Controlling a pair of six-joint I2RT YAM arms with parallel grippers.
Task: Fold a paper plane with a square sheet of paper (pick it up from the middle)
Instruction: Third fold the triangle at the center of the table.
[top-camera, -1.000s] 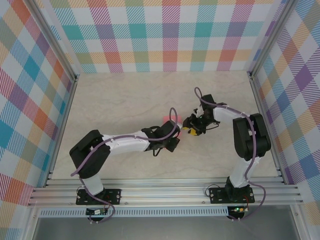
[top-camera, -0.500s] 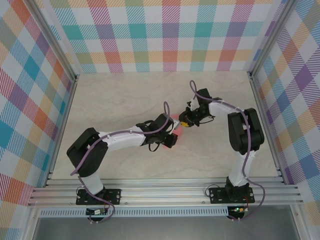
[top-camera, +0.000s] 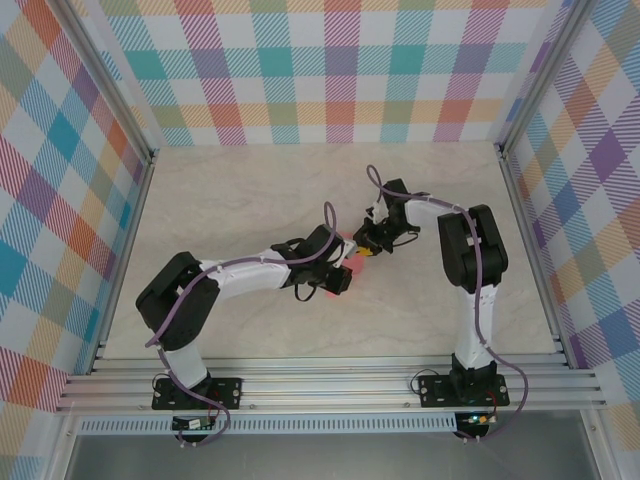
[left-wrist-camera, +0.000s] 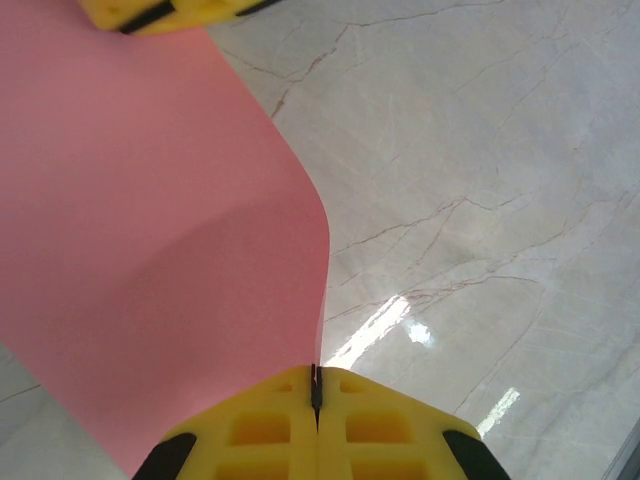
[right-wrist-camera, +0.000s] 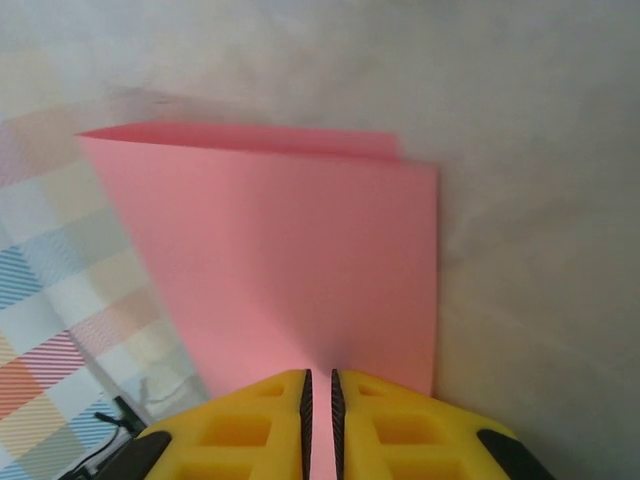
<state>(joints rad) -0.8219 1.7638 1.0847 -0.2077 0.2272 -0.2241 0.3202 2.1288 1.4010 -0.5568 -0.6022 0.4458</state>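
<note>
Left gripper (left-wrist-camera: 316, 398): clamping an edge of the square sheet of paper (left-wrist-camera: 150, 260).
Right gripper (right-wrist-camera: 320, 390): slightly open over the same sheet, farther right.

A pale, marble-patterned tabletop (top-camera: 250, 190) is enclosed on three sides by pastel plaid panels: a back wall (top-camera: 330, 70), a left wall (top-camera: 60, 200) and a right wall (top-camera: 600, 200). Silver aluminium rails (top-camera: 330, 385) run along the near edge, and bright glints of light (left-wrist-camera: 385, 325) lie on the glossy surface
</note>
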